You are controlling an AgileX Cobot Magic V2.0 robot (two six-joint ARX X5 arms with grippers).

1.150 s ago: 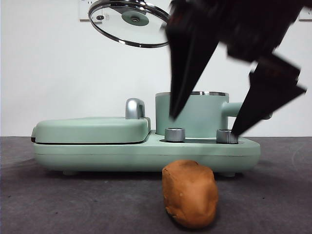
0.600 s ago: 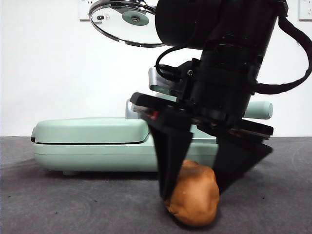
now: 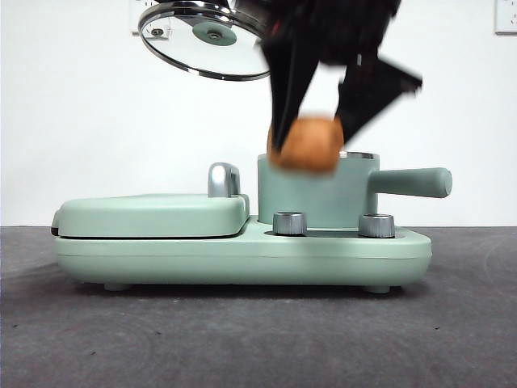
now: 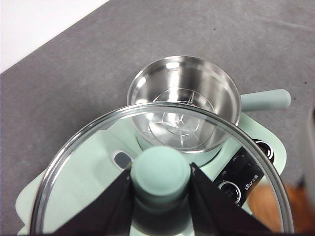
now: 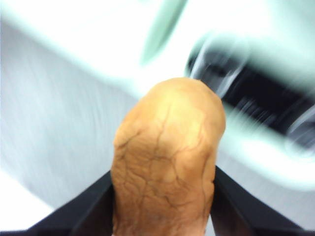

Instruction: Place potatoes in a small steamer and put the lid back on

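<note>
The potato (image 3: 305, 144) is clamped between the right gripper (image 3: 323, 137) jaws; the lid (image 4: 162, 169) knob between the left gripper (image 4: 161, 196) jaws. The pot (image 4: 184, 105) is unfilled, uncovered.

potato (image 3: 305, 145) before steamer (image 3: 317, 194), lid (image 3: 202, 40) above

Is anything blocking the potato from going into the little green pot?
Nothing visible does. The right gripper holds the potato in the air, about level with the pot's rim. The left gripper holds the lid up and off to the side, and the left wrist view shows the pot open and empty.
</note>
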